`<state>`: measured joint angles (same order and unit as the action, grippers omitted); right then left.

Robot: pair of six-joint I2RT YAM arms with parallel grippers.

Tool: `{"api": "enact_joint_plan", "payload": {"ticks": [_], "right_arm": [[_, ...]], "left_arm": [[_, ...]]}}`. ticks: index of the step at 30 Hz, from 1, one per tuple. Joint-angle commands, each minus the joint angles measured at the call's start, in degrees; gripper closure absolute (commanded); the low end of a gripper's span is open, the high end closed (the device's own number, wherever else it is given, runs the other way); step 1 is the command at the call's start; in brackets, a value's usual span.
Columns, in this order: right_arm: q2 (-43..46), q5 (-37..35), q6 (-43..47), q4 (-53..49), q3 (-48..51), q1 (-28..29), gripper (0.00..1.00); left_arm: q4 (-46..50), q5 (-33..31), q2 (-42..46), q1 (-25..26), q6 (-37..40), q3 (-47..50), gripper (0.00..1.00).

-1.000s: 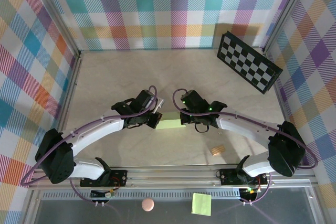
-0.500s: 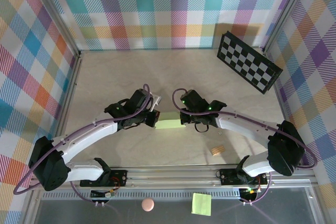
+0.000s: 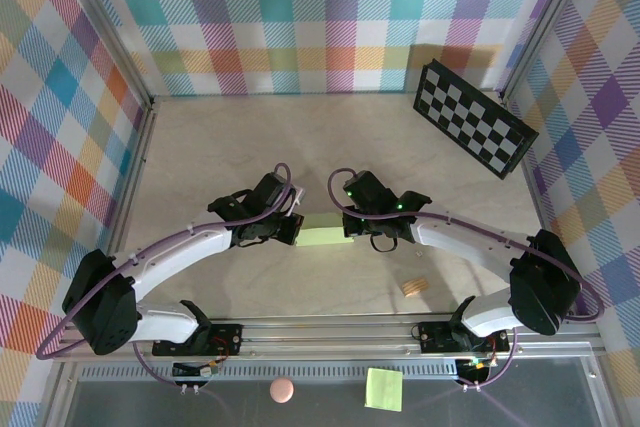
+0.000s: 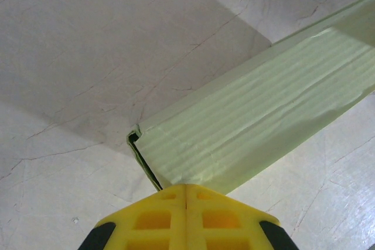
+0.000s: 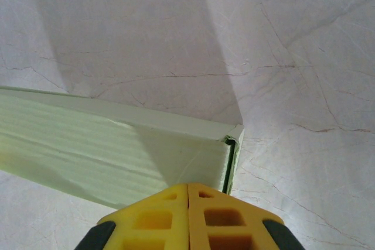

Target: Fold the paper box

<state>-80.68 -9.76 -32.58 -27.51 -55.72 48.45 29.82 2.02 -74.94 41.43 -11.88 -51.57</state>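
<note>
paper box (image 3: 322,236), folded to a flat pale green strip, lies on the table (image 3: 220,147) near the middle, between the two grippers. a checkerboard (image 3: 472,117) leans in the far right corner. left gripper (image 4: 186,188) meets the box's left end and right gripper (image 5: 187,187) its right end, each with jaws pressed together; whether card is caught between them i cannot tell. a small wooden block (image 3: 413,287) sits near the right arm.

We are seeing a pale lime-green paper box (image 3: 322,236), perhaps faintly striped, on a cream, grey-veined desk (image 3: 250,147); the checkerboard (image 3: 473,117) is showing black and white squares, the walls (image 3: 300,17) pastel plaid.
</note>
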Motion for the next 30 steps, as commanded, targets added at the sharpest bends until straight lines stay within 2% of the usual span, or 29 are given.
{"api": "enact_joint_plan", "payload": {"ticks": [1, 4, 10, 13, 16, 17, 23, 30], "right_arm": [[-1.58, 1.19, -0.42, -6.07, 0.52, 0.12, 0.92], [-1.15, 1.59, 0.30, -6.62, -1.46, 0.01, 0.89], [1.06, 1.89, 1.91, -9.02, -5.74, -1.23, 0.82], [2.31, 3.06, 2.04, -9.50, -6.41, -2.10, 0.77], [2.94, 5.53, 1.45, -9.54, -5.79, -3.44, 0.69], [2.99, 6.50, 1.09, -9.50, -5.40, -3.98, 0.66], [2.58, 14.41, -0.83, -6.10, -2.34, -6.83, 0.50], [-0.19, 19.50, -1.37, -2.95, -1.89, -8.66, 0.43]], "left_arm": [[4.57, 0.92, -1.94, -0.63, -0.34, 1.34, 1.00], [4.72, 0.88, -0.22, -0.57, -0.07, -0.95, 0.99], [3.21, -0.15, 3.34, -1.22, -1.79, -3.88, 0.89], [0.94, -0.16, 5.07, -2.15, -4.29, -3.13, 0.75], [-1.63, 1.26, 6.34, -3.63, -7.41, -1.10, 0.53], [-2.63, 2.02, 6.65, -4.16, -8.67, -0.37, 0.50], [-10.18, 9.43, 6.66, -6.93, -15.01, 4.87, 0.44], [-13.30, 11.33, 3.05, -7.06, -19.36, 6.57, 0.38]]}}
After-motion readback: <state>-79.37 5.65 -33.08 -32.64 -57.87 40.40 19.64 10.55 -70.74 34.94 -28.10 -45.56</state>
